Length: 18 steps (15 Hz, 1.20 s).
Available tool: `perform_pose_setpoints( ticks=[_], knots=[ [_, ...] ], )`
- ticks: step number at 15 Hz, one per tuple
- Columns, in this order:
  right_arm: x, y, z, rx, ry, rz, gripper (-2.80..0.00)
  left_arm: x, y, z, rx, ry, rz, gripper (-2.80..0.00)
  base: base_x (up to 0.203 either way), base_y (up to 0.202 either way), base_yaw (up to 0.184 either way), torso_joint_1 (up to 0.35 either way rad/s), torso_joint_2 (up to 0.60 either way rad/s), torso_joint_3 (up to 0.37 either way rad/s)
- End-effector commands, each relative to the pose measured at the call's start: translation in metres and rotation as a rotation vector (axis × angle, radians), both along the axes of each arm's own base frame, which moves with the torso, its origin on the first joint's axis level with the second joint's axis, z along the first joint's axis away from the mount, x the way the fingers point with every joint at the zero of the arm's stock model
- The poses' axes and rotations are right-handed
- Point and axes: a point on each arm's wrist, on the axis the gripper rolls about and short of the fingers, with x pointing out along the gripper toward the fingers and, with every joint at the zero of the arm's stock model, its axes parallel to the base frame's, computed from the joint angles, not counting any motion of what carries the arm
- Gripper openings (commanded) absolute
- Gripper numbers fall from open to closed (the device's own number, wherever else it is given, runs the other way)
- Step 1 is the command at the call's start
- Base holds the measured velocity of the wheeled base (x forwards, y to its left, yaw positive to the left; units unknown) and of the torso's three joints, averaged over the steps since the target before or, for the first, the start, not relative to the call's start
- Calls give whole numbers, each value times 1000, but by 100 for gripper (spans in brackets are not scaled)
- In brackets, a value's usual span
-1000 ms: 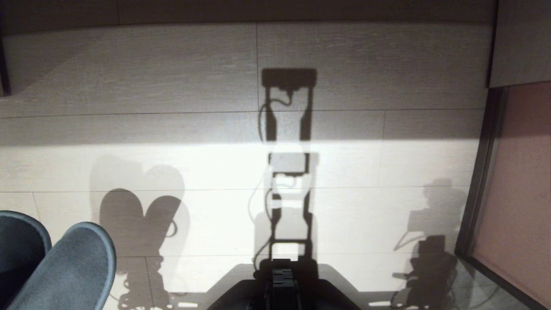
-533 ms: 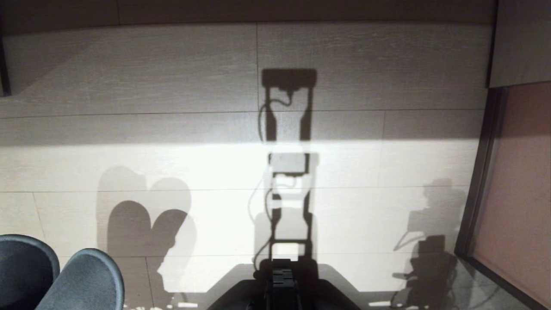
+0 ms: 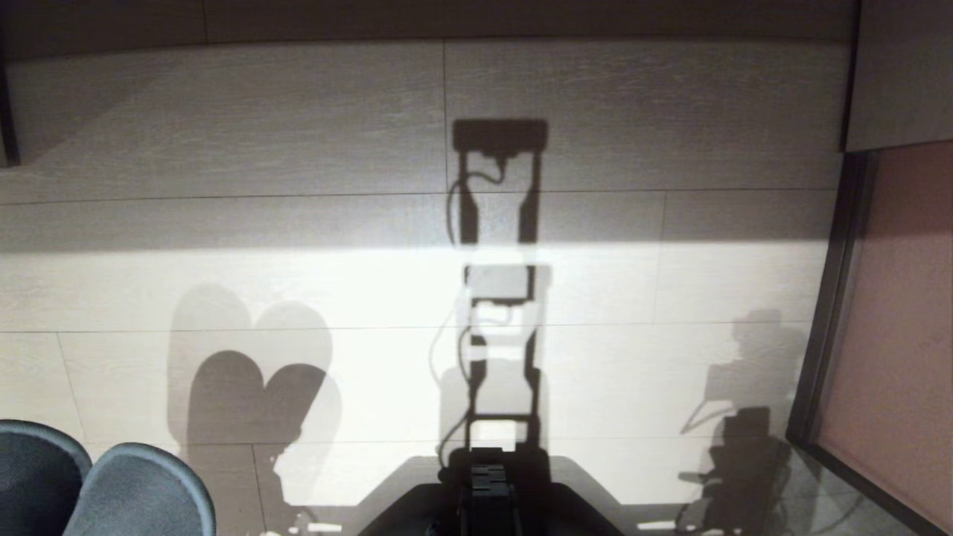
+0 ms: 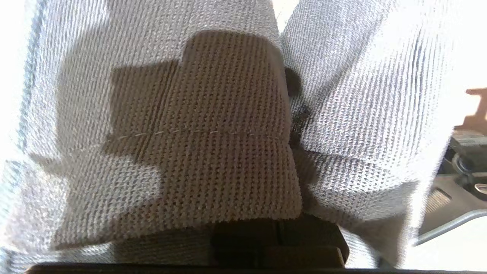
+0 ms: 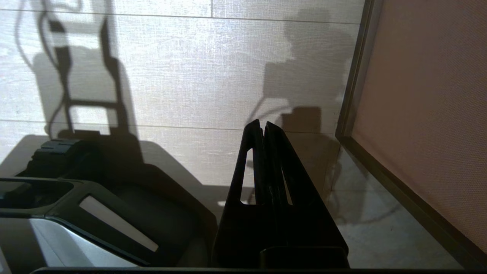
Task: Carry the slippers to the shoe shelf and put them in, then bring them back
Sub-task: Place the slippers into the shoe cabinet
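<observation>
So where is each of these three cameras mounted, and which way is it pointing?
Head view: up on the head, looking down at the pale floor; the slippers poke in at the lower left, the robot's base at the bottom.
Left wrist view: behind the left gripper, filled by the slippers it grips.
Right wrist view: behind the shut right gripper, facing the floor.
Shared: the head and right wrist views both show the base.

The wide stretch of pale plank floor [image 3: 298,134] ahead lies bare, crossed only by shadows, so there is room to pass across its middle and far side. Along the floor's right edge a dark-framed panel [image 3: 830,298] stands as a wall. At the near-left corner the slippers [image 3: 134,491] hang over the floor, filling the left wrist view. The robot's base [image 3: 488,499] juts in at the near edge, centre.
</observation>
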Motion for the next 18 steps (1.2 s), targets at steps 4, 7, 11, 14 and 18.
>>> perform_pose_setpoints(
  ticks=[4, 7, 11, 14, 18],
  knots=[
    [0, 0, 0, 0, -2, 0, -280, 0, 0, 0, -7, -1, -2, -280, 0, 0, 0, 0, 0, 0],
    [0, 0, 0, 0, -2, 0, -280, 0, 0, 0, -21, -1, -2, -280, 0, 0, 0, 0, 0, 0],
    [0, 0, 0, 0, -2, 0, -280, 0, 0, 0, -40, -1, -2, -280, 0, 0, 0, 0, 0, 0],
    [0, 0, 0, -1, -2, 0, -280, 0, 0, 0, -40, -1, -2, -280, 0, 0, 0, 0, 0, 0],
    [0, 0, 0, 0, -2, 0, -280, 0, 0, 0, -42, -1, -2, -280, 0, 0, 0, 0, 0, 0]
  ],
)
